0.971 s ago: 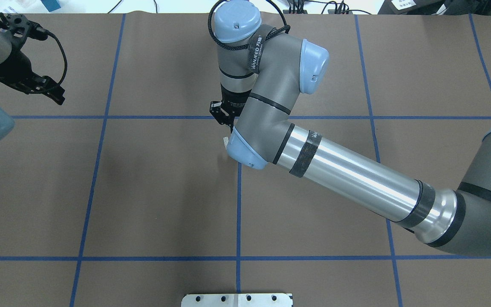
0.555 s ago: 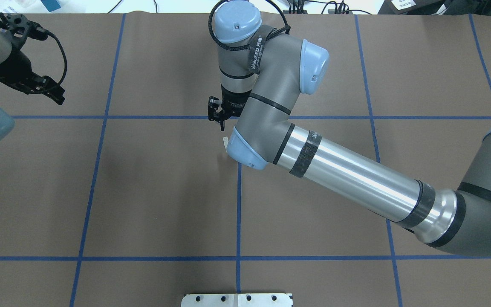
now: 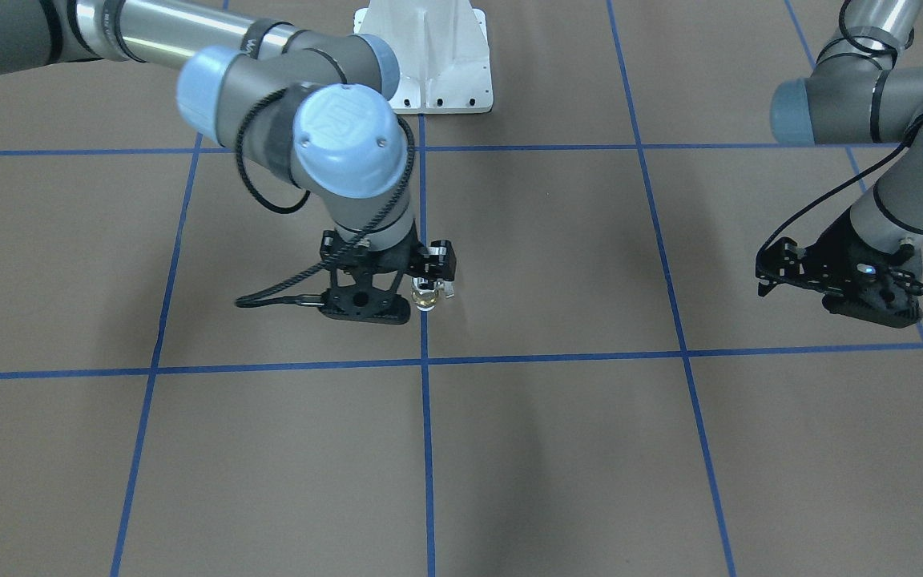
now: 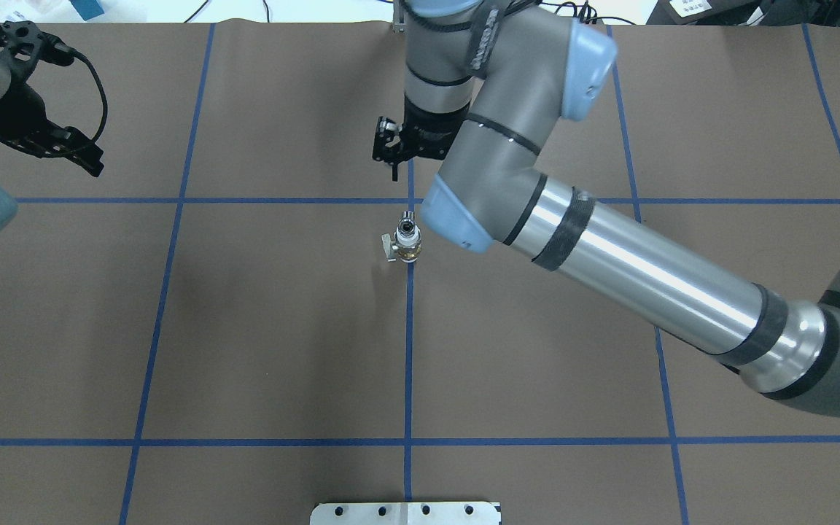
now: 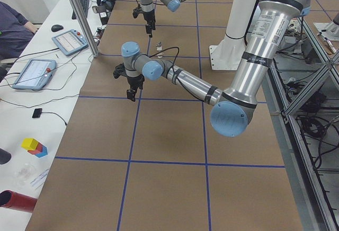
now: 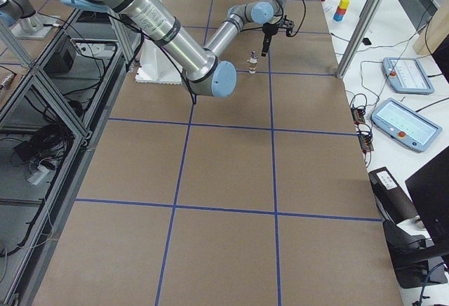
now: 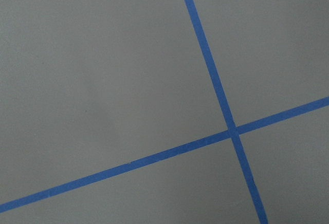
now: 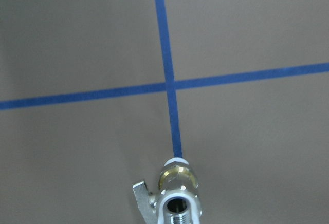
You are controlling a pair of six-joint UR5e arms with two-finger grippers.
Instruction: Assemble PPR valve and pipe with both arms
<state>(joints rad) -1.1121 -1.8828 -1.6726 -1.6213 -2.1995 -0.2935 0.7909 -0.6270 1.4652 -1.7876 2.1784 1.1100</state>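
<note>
PPR valve (image 4: 408,244) stands upright on the table (image 4: 281,328) centreline. The right gripper (image 4: 393,164) hangs above, just to its far side, and the right arm's wrist (image 4: 456,219) crowds its right flank, so those approaches are blocked. Left and near sides open onto bare table, and the left gripper (image 4: 88,162) is well apart, far left.

Bright even light, soft shadows, sharp focus.

R gripper (image 4: 393,169) lifted, backed away; valve (image 4: 407,242) now exposed.
</note>
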